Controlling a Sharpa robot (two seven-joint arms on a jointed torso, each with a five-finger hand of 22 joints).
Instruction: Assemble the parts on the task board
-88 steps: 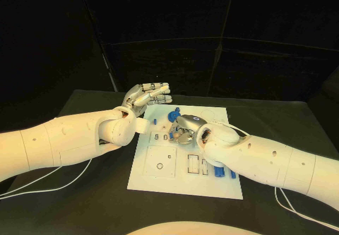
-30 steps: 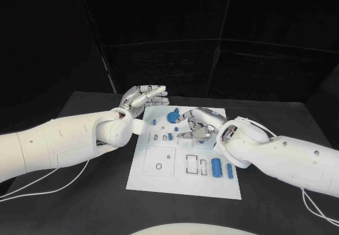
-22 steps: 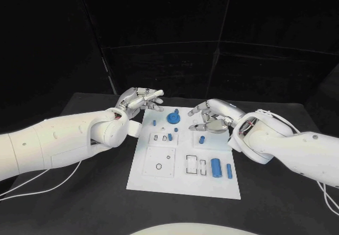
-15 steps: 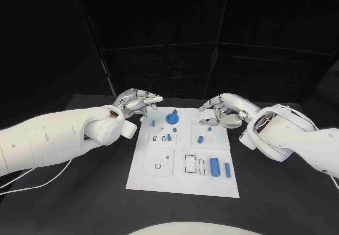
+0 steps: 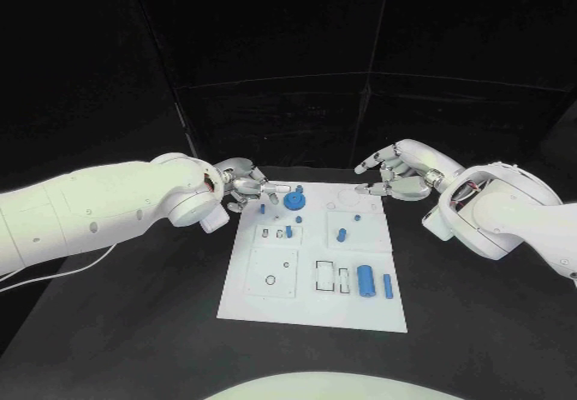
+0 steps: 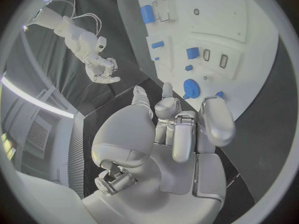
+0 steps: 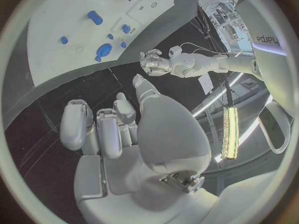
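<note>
The white task board (image 5: 271,300) lies in the middle of the black table. On it I see a round blue knob (image 5: 296,201) near the far edge, small blue pieces (image 5: 342,234) in the middle, and a thick blue cylinder (image 5: 365,281) beside a slim one (image 5: 387,285) on the near right. My left hand (image 5: 247,187) hovers at the board's far left corner, fingers loosely bent, holding nothing. My right hand (image 5: 400,171) is raised beyond the far right corner, fingers apart and empty. The left wrist view shows the left hand (image 6: 181,124) to one side of the knob (image 6: 192,89).
Black table surface (image 5: 132,292) surrounds the board on all sides. Dark panels stand behind the table. A white cable (image 5: 60,271) trails under my left arm. In the right wrist view the right hand (image 7: 118,129) sits well back from the board (image 7: 56,45).
The right hand has pulled back from the board. The right hand rose from the board's middle to beyond its far right corner, uncovering the small blue pieces. The left hand moved toward the far left corner.
</note>
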